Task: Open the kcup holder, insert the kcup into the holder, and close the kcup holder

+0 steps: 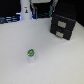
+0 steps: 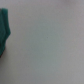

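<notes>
So, going from the exterior view's left, a tall white bottle-like thing (image 1: 25, 11) stands at the back of the white table (image 1: 20, 50). It is far behind the kcup (image 1: 31, 54) and a little to its left. The kcup stands upright out on the bare table, nearer the front, with its green and blue top facing up. Nothing touches it. Off to the kcup's right and farther back sits the kcup holder (image 1: 63, 25), a black box well apart from the cup. Its two drawer fronts with pale handles look pushed in. The wrist view is blurry and shows pale table (image 2: 50, 45) with a dark green shape (image 2: 4, 35) at one edge. My fingers show at the top edge of the exterior view, and they are spread apart.
</notes>
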You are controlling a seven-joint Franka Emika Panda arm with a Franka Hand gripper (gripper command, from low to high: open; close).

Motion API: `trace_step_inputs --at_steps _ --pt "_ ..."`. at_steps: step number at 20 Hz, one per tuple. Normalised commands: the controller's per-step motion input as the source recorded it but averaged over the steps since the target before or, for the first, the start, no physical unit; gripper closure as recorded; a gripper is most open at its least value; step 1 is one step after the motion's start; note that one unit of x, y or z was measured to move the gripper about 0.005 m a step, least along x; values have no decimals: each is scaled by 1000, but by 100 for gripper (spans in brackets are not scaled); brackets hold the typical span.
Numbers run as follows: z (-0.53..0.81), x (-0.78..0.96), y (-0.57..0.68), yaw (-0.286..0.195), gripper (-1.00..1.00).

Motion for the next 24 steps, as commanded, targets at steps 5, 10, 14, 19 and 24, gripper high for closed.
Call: trace_step_inputs --at_steps 5,10,14,19,24 --pt "126 -175 576 -127 -100" --pt "36 -225 680 -185 -100" --pt "16 -287 659 -181 -100" --pt "-33 -328 628 -180 -100" --pt "-115 -317 614 -178 -100"
